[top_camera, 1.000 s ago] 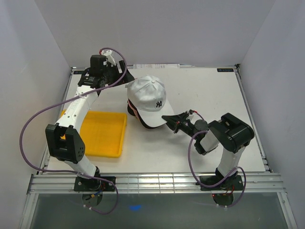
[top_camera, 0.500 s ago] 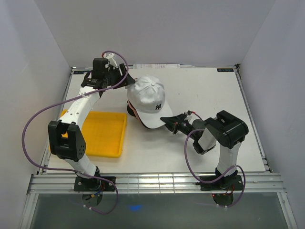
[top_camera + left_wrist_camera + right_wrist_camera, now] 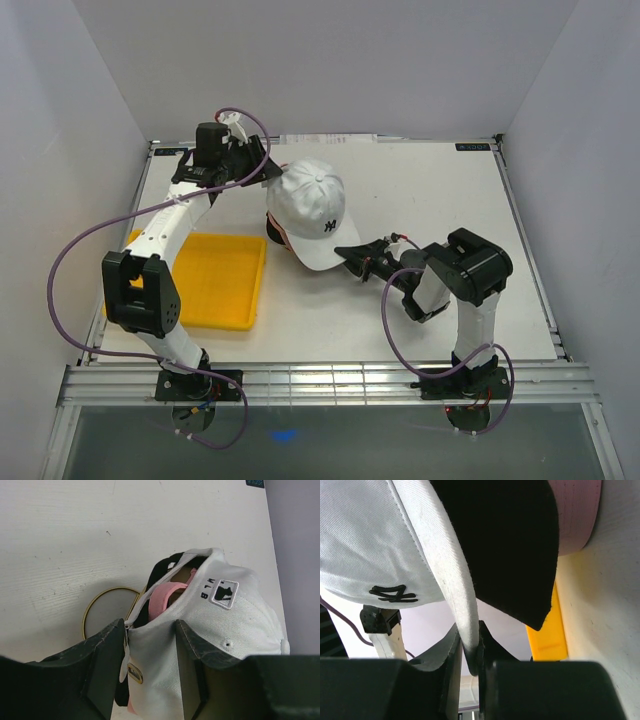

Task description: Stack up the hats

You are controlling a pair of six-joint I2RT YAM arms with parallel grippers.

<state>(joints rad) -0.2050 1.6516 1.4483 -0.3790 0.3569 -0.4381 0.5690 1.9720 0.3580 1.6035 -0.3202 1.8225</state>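
Observation:
The white cap (image 3: pixel 312 205) with a dark NY logo sits on top of the other caps at the table's middle. Beneath it the black cap (image 3: pixel 162 570) and pink cap (image 3: pixel 162 597) show at the open back. A bit of tan shows inside them. My left gripper (image 3: pixel 270 172) is at the cap's rear, its fingers (image 3: pixel 102 665) pressed on the white back panel (image 3: pixel 155 645) by the strap buckle. My right gripper (image 3: pixel 350 255) is shut on the white brim's edge (image 3: pixel 445 555). The black brim (image 3: pixel 510 540) lies just under it.
The gold wire stand's ring (image 3: pixel 92 607) lies on the table under the caps. The yellow tray (image 3: pixel 215 280) sits on the left beside the left arm. White walls enclose the table on three sides.
My left gripper has partly closed against the cap's rear. My right arm has pushed a little left. The white cap has shifted slightly down and left over the other caps.

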